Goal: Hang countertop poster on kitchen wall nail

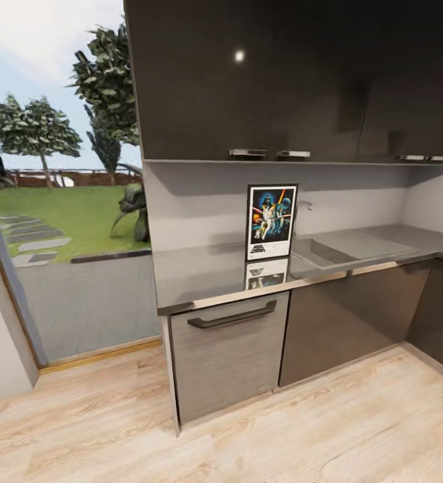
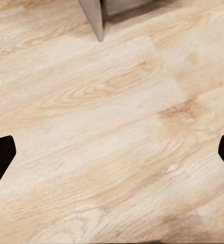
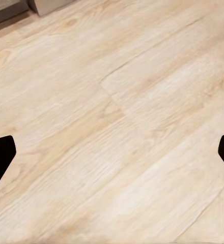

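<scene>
Just left of sink, poster (image 1: pixel 271 222), title unreadable, on countertop (image 1: pixel 201 275).

I'm looking into a home kitchen. A glossy grey countertop (image 1: pixel 208 275) runs along the wall with a sink (image 1: pixel 329 251) set into it and a tap (image 1: pixel 307 204) behind that. Dark upper cabinets (image 1: pixel 262 80) hang overhead, and grey cabinet fronts below carry a bar handle (image 1: pixel 233 316). A framed film poster (image 1: pixel 271 222) stands on the counter against the pale wall. Light wood flooring (image 1: pixel 248 436) spreads underfoot, and it lies below my left claw (image 2: pixel 112 157) and right claw (image 3: pixel 112 157) too. A big glass opening (image 1: pixel 60 201) at the counter's end shows a lawn and trees (image 1: pixel 40 131).
</scene>
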You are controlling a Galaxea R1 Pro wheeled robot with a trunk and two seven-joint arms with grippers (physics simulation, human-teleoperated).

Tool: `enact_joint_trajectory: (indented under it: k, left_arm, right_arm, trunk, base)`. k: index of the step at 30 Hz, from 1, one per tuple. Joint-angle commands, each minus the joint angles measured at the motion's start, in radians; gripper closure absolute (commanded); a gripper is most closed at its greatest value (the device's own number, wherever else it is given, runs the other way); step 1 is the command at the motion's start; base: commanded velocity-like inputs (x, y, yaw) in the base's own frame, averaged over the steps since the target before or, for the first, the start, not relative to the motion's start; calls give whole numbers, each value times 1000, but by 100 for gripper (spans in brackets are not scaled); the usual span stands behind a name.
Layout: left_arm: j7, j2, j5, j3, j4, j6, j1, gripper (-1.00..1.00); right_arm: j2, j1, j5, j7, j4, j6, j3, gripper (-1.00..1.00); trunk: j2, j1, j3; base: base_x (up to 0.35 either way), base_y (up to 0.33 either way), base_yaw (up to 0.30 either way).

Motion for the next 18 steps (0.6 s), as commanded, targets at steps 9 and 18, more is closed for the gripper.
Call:
enact_joint_trajectory:
  k: [9,18]
  left_arm:
    - [1,0,-9,11,-43,-1,0,-100]
    - [-3,7,175,191,-42,-1,0,-100]
  right_arm:
    - [1,-1,2,-2,4,-5,2,-100]
    - [88,-1,4,-81,-169,-6,90,-100]
  trunk:
    - [-1,0,2]
    - [-1,0,2]
  base:
    - [0,-6,-175]
    - [0,0,-8]
